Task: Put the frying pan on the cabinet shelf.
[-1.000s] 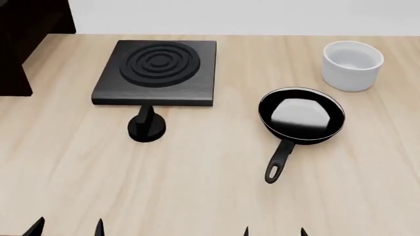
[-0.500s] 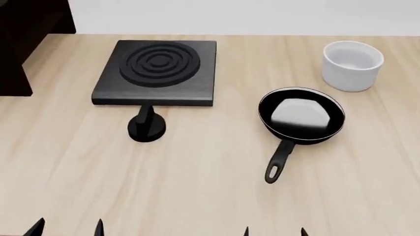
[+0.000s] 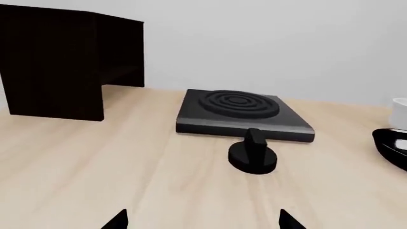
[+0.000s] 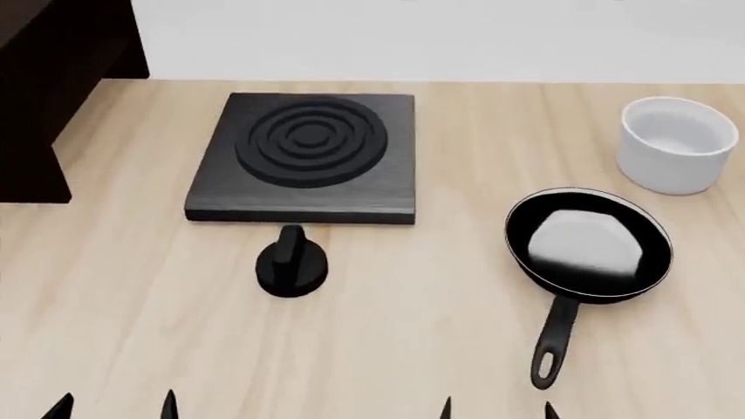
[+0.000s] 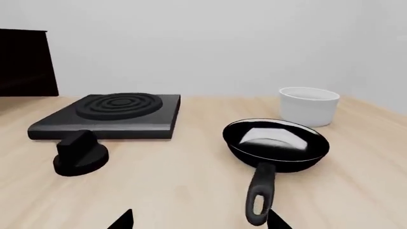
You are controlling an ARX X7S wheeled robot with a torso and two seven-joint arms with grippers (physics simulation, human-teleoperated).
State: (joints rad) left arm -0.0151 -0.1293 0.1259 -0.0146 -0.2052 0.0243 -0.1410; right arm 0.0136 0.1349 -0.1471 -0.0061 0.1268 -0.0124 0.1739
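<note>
On the light wooden tabletop below a white wall, the dark cabinet stood far left, then a black square plate, a knob and a white cup. The frying pan, black with a pale inside, lay at the right, its handle toward the right gripper. Both grippers' fingertips were spread apart, empty, the left gripper included.

Pan: glossy black, pale grey sheen inside; table: light wood, smooth, faint grain; plate: matt black; cup: smooth white; cabinet: very dark matt wood.
</note>
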